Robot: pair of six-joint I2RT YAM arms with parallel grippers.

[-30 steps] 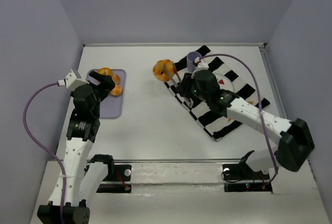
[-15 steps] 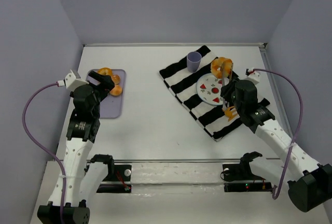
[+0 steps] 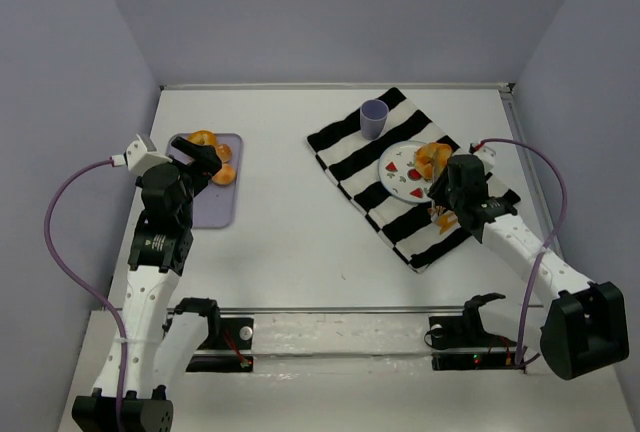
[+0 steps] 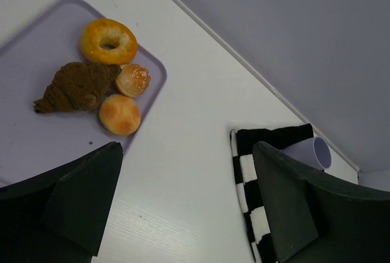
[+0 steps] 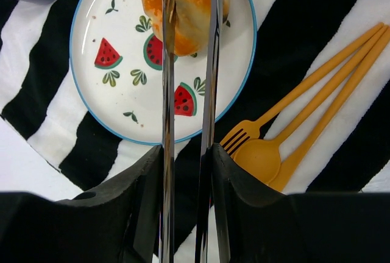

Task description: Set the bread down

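A golden-orange bread piece rests at the far side of the white plate, pinched between two metal tongs blades. My right gripper is shut on those tongs, just in front of the plate; the top view shows the right gripper and the bread. More bread lies on the lilac tray: a ring, a sugared bun and a round bun. My left gripper is open and empty, hovering by the tray's right edge.
A dark brown croissant lies on the tray. The plate sits on a black-and-white striped cloth with a lilac cup at its far corner. An orange fork and spoon lie right of the plate, under my right gripper.
My right arm swung the tongs and bread from left of the cloth over to the plate and lowered the bread onto it. The left arm has not moved.
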